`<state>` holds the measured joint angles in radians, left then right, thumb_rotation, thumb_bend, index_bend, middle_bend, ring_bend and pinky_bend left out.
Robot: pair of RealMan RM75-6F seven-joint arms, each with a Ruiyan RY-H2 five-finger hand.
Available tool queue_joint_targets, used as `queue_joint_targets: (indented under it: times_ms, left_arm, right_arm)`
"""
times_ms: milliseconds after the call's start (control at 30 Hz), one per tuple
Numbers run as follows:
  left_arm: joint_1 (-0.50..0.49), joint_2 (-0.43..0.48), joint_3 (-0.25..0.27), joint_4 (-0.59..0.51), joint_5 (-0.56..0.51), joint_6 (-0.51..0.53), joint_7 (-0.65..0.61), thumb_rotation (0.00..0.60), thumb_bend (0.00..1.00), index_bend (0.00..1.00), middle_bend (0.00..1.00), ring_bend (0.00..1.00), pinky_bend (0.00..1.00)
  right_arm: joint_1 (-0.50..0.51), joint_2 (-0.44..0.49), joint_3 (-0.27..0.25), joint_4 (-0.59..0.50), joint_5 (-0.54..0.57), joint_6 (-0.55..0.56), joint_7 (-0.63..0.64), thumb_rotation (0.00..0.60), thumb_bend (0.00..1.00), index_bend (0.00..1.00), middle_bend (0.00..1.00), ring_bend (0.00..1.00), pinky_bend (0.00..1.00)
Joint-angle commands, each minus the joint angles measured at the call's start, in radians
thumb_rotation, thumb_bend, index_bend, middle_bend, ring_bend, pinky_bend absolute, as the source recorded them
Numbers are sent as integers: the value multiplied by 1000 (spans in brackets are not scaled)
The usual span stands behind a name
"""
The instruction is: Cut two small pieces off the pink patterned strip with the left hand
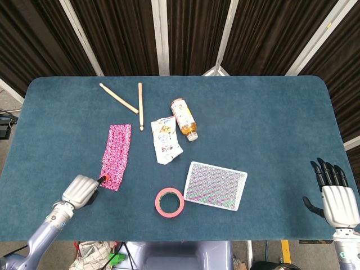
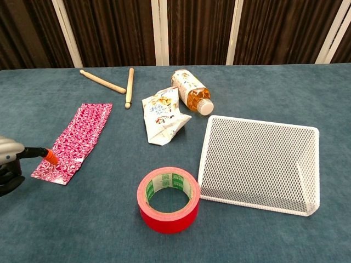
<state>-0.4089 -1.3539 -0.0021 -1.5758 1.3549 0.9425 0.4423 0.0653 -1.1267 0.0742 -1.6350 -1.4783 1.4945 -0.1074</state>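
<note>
The pink patterned strip (image 1: 115,156) (image 2: 73,141) lies flat on the blue table, left of centre. My left hand (image 1: 80,190) (image 2: 8,164) sits at the strip's near end, pointing a finger whose orange tip (image 1: 103,179) (image 2: 50,158) is over the strip's near corner. Whether the tip touches the strip I cannot tell. My right hand (image 1: 333,194) hovers over the table's right front edge with fingers spread, holding nothing; the chest view does not show it.
A red tape roll (image 1: 170,202) (image 2: 168,199) and a white mesh tray (image 1: 215,185) (image 2: 260,163) sit near the front. A crumpled snack wrapper (image 1: 165,140), a bottle (image 1: 184,117) and two wooden drumsticks (image 1: 118,98) lie further back.
</note>
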Motion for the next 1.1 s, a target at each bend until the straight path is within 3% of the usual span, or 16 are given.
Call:
queue_joint_targets:
  times_ms: [33,1100]
  left_arm:
    - [-11,-13,2,2,-21,-15,21,600,787,212,871,714,612]
    - [44,50,120,-168,-115,80,228,600,787,214,874,721,612]
  right_arm:
    - [-1,2,0,-1,0,1,2,600,273,20,47,82,87]
    - [-10,15,4,-7,-8,20,33,600,272,20,47,82,87]
